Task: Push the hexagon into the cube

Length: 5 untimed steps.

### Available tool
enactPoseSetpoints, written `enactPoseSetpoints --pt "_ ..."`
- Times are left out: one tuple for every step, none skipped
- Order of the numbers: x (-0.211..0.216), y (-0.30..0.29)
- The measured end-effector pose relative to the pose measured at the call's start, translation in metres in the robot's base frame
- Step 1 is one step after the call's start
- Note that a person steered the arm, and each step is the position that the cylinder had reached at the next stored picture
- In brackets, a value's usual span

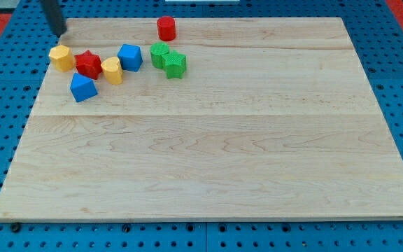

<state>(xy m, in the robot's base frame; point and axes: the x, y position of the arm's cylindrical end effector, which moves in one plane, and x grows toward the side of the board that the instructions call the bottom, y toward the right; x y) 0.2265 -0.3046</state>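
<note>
While my tip (63,33) sits above-left of the yellow hexagon (61,57), probably not touching, the tool, a jawless rod, should circle left and push rightward toward the blue cube (129,57), past the red star (88,64).

wooden board (208,161) sat on a blue perforated table (397,84). all loose blocks were bunched toward the board's top-left corner. red cylinder (166,28) stood alone near the top edge, apart from the rest. two green blocks (160,54) (175,64), shapes unclear, were touching, the second slightly lower and right. red star (88,64) was near the left edge, with a yellow block (112,70), shape unclear, just beside it on the right. blue block (82,88), angular, shape unclear, lay just below the star, lowest of the bunch.
</note>
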Motion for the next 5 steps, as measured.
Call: enactPoseSetpoints --pt "0.004 0.000" --pt "0.060 0.000" --pt "0.097 0.004" --pt "0.097 0.054" --pt "0.089 0.036"
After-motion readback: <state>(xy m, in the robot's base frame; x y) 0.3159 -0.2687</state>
